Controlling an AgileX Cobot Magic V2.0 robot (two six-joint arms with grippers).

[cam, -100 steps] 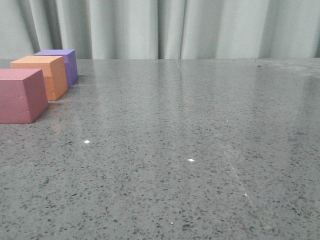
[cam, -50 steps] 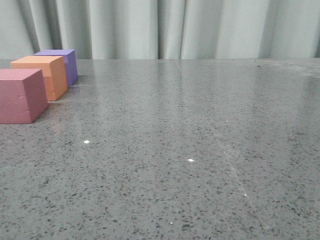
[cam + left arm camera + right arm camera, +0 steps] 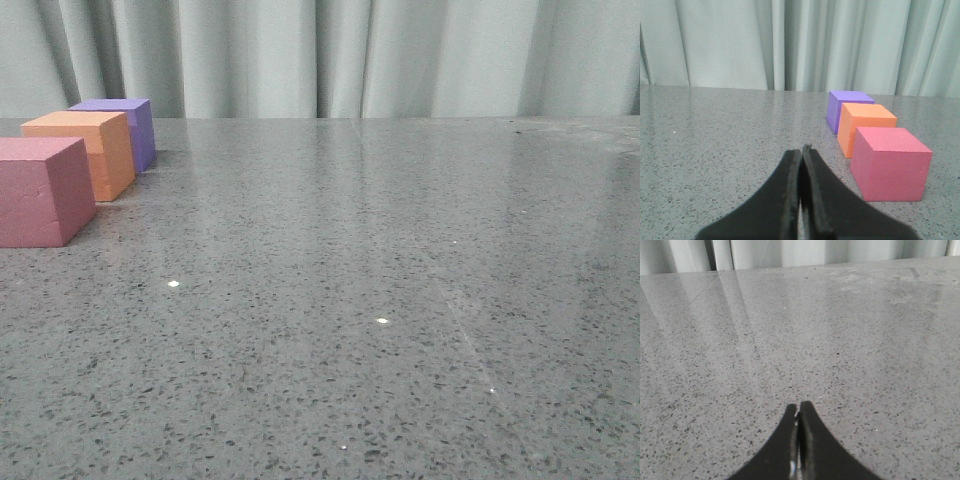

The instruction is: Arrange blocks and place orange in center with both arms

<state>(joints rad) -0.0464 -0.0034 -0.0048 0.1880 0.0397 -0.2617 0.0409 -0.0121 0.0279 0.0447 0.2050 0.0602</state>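
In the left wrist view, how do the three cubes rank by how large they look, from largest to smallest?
1. pink cube
2. orange cube
3. purple cube

They stand in a row receding from the camera, pink nearest and purple farthest and partly hidden behind orange, so this ranks apparent size only. Their true sizes may well be alike.

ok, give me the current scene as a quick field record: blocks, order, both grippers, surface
blocks: pink foam cube, orange foam cube, purple foam cube
order: one row running front to back at the table's left edge; pink nearest the camera, orange in the middle, purple farthest
left gripper: shut, holding nothing, apart from the cubes
right gripper: shut, holding nothing, no cube in its view
surface: grey speckled stone table
backdrop: pale pleated curtain
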